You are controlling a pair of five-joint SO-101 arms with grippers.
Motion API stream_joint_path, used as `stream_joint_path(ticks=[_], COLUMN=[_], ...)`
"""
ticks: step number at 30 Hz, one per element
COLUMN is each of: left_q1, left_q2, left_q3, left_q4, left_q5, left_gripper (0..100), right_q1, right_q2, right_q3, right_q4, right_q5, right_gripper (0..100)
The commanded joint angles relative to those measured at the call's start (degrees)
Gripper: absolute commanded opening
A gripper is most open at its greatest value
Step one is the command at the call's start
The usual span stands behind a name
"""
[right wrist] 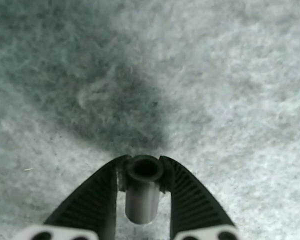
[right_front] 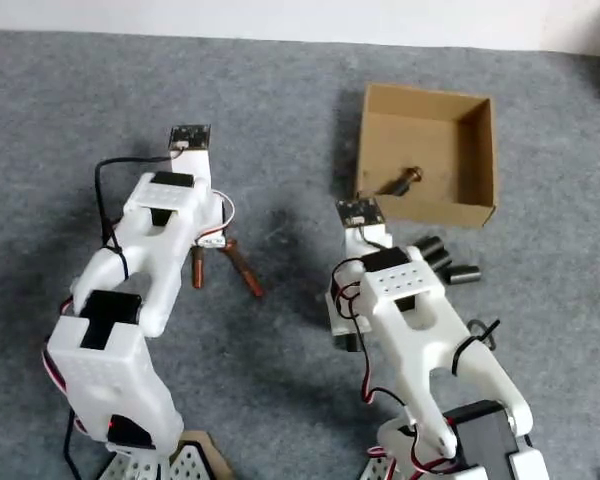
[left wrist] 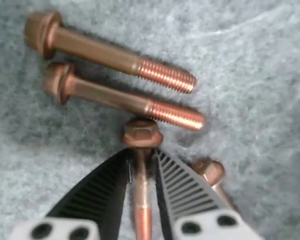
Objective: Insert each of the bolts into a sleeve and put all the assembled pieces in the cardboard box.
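My left gripper is shut on a copper bolt, whose hex head pokes out past the fingertips. Two more bolts lie side by side on the grey carpet just beyond it, and a third lies partly hidden beside one finger. From above, bolts show under the left arm. My right gripper is shut on a dark sleeve, open end outward, above bare carpet. The cardboard box stands at the back right with one assembled piece inside.
Three loose black sleeves lie on the carpet between the right arm and the box. Open carpet stretches between the two arms and to the far left.
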Motion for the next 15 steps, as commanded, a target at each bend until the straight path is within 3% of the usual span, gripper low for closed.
stream_joint_path(ticks=[1, 7, 12, 15], left_q1=[1.3, 1.4, 1.3, 1.2], left_q2=[-0.2, -0.5, -7.2, -13.3], left_q3=[0.9, 0.9, 4.2, 9.0], left_q4=[-0.3, -0.3, -0.5, -2.2], left_q5=[0.7, 1.2, 3.3, 3.5], left_gripper=[1, 0, 0, 0], right_q1=[-0.5, -1.5, -2.2, -2.2], right_q2=[-5.9, -19.7, -32.7, -40.2], right_q3=[-0.3, 7.8, 21.2, 29.1], right_q4=[0.5, -4.4, -20.4, -31.2], right_q5=[0.5, 0.2, -0.4, -5.9], right_gripper=[0.5, 0.5, 0.5, 0.5])
